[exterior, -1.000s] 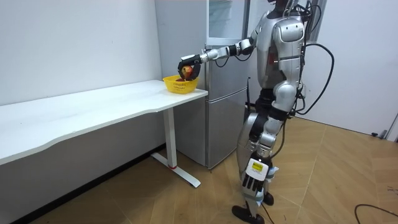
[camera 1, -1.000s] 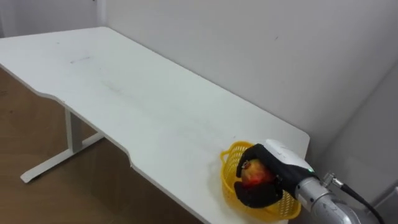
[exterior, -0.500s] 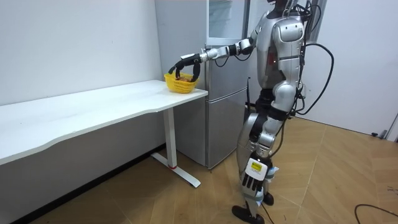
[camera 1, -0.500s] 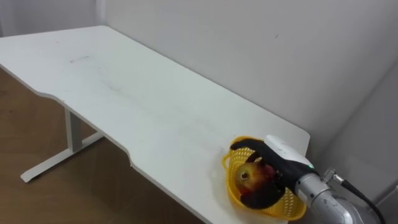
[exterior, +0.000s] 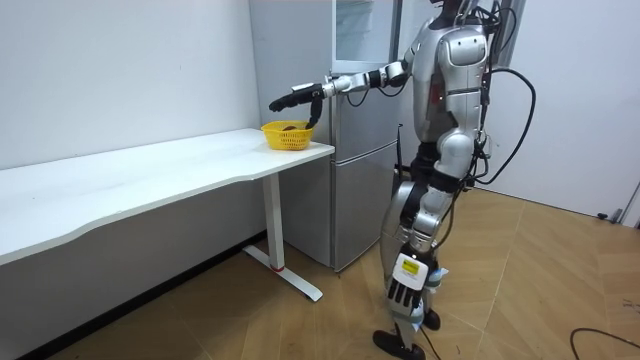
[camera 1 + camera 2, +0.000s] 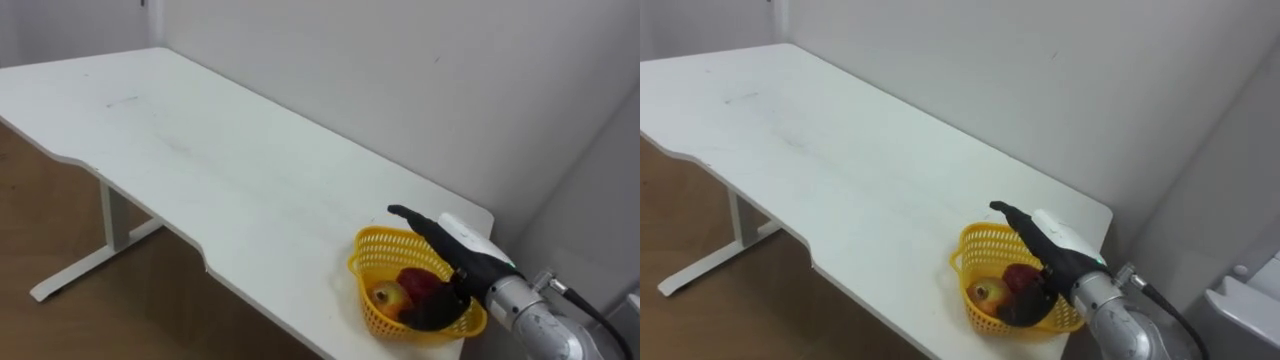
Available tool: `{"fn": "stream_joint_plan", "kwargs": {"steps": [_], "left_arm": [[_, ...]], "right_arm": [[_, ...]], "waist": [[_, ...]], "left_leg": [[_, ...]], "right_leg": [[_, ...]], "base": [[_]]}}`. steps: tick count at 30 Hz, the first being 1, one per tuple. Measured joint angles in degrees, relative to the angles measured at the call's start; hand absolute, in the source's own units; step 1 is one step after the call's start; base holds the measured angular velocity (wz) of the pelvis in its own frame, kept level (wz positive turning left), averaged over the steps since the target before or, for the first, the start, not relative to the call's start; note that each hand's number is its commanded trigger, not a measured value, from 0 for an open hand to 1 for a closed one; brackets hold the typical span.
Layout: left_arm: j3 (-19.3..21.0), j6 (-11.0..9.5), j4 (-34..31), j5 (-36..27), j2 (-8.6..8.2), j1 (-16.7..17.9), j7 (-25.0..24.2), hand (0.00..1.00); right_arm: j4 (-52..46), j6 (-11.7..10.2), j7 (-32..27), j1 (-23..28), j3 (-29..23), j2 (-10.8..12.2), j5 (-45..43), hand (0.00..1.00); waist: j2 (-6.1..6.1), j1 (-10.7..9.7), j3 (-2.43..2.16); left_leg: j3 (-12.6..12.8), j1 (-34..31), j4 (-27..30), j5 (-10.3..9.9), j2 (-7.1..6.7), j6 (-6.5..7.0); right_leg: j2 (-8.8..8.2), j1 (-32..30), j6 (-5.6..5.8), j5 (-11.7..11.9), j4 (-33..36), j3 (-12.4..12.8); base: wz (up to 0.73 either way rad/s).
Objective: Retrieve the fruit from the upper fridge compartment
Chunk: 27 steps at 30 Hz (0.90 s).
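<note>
White table [image 6: 220, 180] holds the yellow basket [image 6: 372, 312] at lower right, near its corner, apple [image 6: 387, 296] inside. My right hand [image 6: 458, 250] hovers above, fingers spread; its thumb may sit inside the rim, so pulling back could drag the basket off; left hand [image 5: 403, 290] hangs idle

On my feed the basket [image 6: 378, 312] reads as yellow plastic mesh with a slight gloss. The red apple [image 6: 420, 282] and the yellowish apple [image 6: 385, 296] in it have smooth, shiny skin. The table [image 6: 200, 160] top is smooth, matt white. The right hand [image 6: 450, 248] has matt black fingers and a glossy white plastic shell on its back. The floor [image 6: 60, 310] looks like wood. The fridge [image 5: 350, 180], just right of the table, is dull grey metal.
</note>
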Motion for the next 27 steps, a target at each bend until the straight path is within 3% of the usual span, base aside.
{"fn": "stream_joint_plan", "kwargs": {"steps": [11, 15, 19, 21, 25, 27], "left_arm": [[1.17, 0.07, -0.06, 0.0, -0.4, 1.3, 1.41, 0.0], [1.18, 0.02, 0.15, -0.02, -0.67, 1.59, 2.43, 0.0], [1.21, 0.02, 0.14, -0.02, -0.7, 2.41, 2.42, 0.0], [1.26, 0.02, 0.13, -0.01, -0.72, 3.07, 2.33, 0.0], [2.76, -0.01, -0.32, 0.25, -1.84, 4.04, 2.31, 0.0], [2.84, -0.07, -1.12, 0.25, -2.35, 4.8, 2.25, 0.0]], "right_arm": [[-2.08, -0.03, 0.01, 0.0, -0.1, 0.02, 0.13, 0.0], [-3.22, -0.08, 0.01, 0.03, -0.45, 0.02, 0.14, 0.0], [-7.86, -0.65, 0.01, 0.05, -3.14, 0.02, 0.19, 0.0], [-10.88, -1.1, -0.1, 0.16, -4.74, 0.04, 1.26, 0.0], [-16.26, -1.13, -0.52, 0.81, -6.65, 0.35, 1.65, 0.0], [-18.93, -1.28, -0.65, 0.88, -7.41, 0.95, 1.79, 0.0]], "waist": [[0.12, -0.06, 0.08], [0.76, -0.33, 0.45], [1.02, -2.05, 0.15], [1.62, -3.16, 0.17], [3.18, -3.46, 0.11], [4.08, -4.81, -0.36]], "left_leg": [[0.91, 0.5, -0.06, -0.01, 0.21, 0.01], [1.05, 1.37, -0.53, -0.24, 0.25, 0.09], [1.02, 1.38, -0.4, -0.25, 0.18, 0.11], [1.21, 2.01, 0.01, -0.26, 0.2, 0.13], [2.46, 2.99, 0.04, -0.67, 0.48, 0.22], [2.88, 3.42, 0.03, -0.83, 0.55, 0.32]], "right_leg": [[0.1, 0.09, -0.01, 0.0, -0.01, 1.3], [0.14, 0.85, -0.01, 0.0, -0.05, 1.57], [0.14, 0.93, -0.01, 0.0, -0.04, 1.64], [0.15, 1.51, -0.01, 0.01, -0.08, 1.97], [0.26, 1.94, -0.01, 0.01, -0.05, 3.21], [0.2, 2.2, 0.0, 0.01, -0.01, 3.23]], "base": [[-0.04], [-0.02], [0.0], [-0.04], [-0.18], [-0.1]]}}
